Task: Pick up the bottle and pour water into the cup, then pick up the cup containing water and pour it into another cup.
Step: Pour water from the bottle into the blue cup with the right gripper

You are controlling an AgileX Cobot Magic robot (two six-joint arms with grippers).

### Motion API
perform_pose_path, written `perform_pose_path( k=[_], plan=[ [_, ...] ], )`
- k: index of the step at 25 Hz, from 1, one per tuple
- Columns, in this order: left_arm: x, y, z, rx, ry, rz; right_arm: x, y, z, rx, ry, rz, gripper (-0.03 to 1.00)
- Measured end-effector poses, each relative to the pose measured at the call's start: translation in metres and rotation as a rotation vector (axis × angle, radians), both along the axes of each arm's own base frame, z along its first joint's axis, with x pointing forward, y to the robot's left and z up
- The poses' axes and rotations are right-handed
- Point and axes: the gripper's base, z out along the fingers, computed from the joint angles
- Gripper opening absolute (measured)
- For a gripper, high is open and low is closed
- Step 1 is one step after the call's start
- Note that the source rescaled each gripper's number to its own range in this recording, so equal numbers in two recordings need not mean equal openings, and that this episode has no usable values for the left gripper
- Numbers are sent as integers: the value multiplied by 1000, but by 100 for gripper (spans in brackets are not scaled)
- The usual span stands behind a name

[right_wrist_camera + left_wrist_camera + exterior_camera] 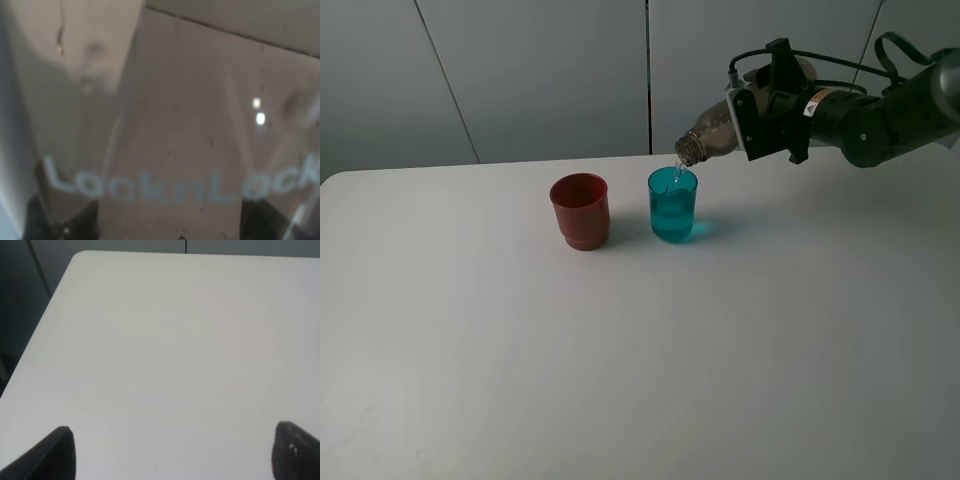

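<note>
One bottle [708, 138], tilted over the cup [672, 205], is clamped by its body in the right gripper [748, 122]. Smooth, light plastic likely slips; hold the body firmly.

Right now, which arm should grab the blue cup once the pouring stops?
Probably left. The left gripper is open and holding nothing, while the right gripper is shut on the tilted bottle, which is pouring into the teal cup.

Bottle [708, 136] mouth seemingly above cup [673, 205], another cup [580, 210] just left.

Grey-brown bottle [710, 138], teal cup [673, 205], red cup [581, 212], white table [620, 380]
</note>
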Motion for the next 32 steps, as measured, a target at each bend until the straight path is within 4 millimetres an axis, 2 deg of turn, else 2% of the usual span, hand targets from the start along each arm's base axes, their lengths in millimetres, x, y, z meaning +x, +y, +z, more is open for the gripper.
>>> perform_pose_path(
  k=[15, 32],
  plan=[
    [0, 0, 0, 0, 2, 0, 0, 0, 0, -82, -26, 25, 0],
    [0, 0, 0, 0, 2, 0, 1, 2, 4, -91, -84, 54, 0]
  ],
)
